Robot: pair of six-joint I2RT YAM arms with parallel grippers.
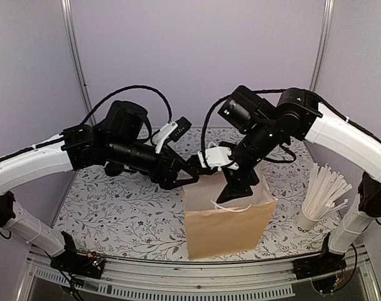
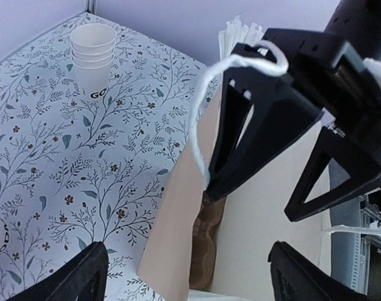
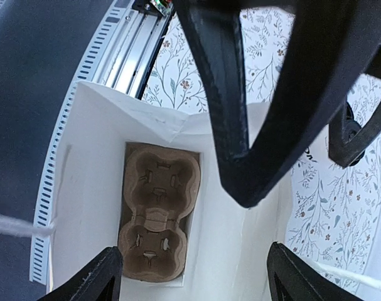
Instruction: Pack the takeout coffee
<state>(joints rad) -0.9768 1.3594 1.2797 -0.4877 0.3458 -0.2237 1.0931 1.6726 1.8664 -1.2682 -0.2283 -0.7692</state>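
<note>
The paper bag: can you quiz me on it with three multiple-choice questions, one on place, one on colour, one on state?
1. The tray lies where, relative to the bag? A beside it B inside, at its bottom C on top
2. The bag's inside is A white B black C green
3. The tray's slots are A full B empty C crushed
Answers: B, seen from above between the bag's walls; A, its inner walls show white; B, nothing sits in them.

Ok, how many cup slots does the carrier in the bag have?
2. The carrier lying in the paper bag has one slot nearer the top of the right wrist view, one below it; both empty, none seems hidden.
</note>
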